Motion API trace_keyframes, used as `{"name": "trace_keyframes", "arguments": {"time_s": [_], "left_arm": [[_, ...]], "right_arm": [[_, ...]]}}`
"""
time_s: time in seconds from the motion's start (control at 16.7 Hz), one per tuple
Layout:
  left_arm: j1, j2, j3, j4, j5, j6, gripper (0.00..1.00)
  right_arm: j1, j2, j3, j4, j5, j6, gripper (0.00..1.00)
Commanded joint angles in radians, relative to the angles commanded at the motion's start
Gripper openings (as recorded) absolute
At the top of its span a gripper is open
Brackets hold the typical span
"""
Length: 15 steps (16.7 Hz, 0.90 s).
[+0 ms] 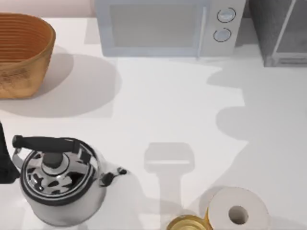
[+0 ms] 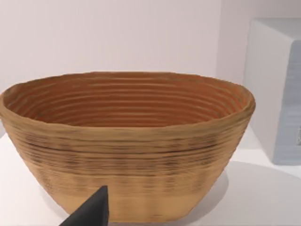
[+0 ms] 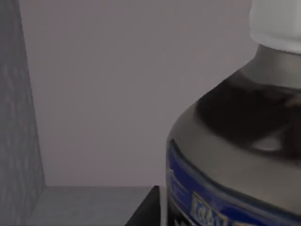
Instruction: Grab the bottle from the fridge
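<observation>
So we're right in the reach-and-grasp part of this one: our right wrist view is looking into the fridge (image 3: 19,117), speckled grey wall on one side and a plain back panel behind, with the bottle (image 3: 235,155) sitting very close to the camera, white cap up top, grey shoulder, blue patterned band lower down. A dark finger tip (image 3: 146,209) of the right gripper is poking in just beside the bottle's body, but we honestly can't tell whether the fingers are spread around it, closed on it, or merely next to it, since just that one tip is showing. From above, the fridge (image 1: 280,33) is sitting at the table's far right corner, next to the white microwave (image 1: 163,26). Our guess is the next move is either closing on the bottle's body or, if the grip is already on, backing straight out through the door opening without clipping the frame. The left arm is just parked at the left edge of the table by the kettle (image 1: 60,179), its wrist camera staring at the wicker basket (image 2: 127,146), with one dark finger tip (image 2: 91,212) low in that view, so no telling its opening either.
</observation>
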Motion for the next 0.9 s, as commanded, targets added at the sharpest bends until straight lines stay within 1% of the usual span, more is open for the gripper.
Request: {"name": "trace_keyframes", "arguments": {"time_s": [0.24,0.42,0.9], "left_arm": [[0.0,0.0,0.0,0.0,0.0,0.0,1.0],[0.0,0.0,0.0,0.0,0.0,0.0,1.0],[0.0,0.0,0.0,0.0,0.0,0.0,1.0]], "right_arm": [[-0.027,-0.128,-0.216,0.068,-0.024,0.004,0.0],[-0.043,-0.205,-0.323,0.11,-0.039,0.008,0.0],[-0.037,-0.244,-0.349,0.104,-0.038,0.008,0.0]]}}
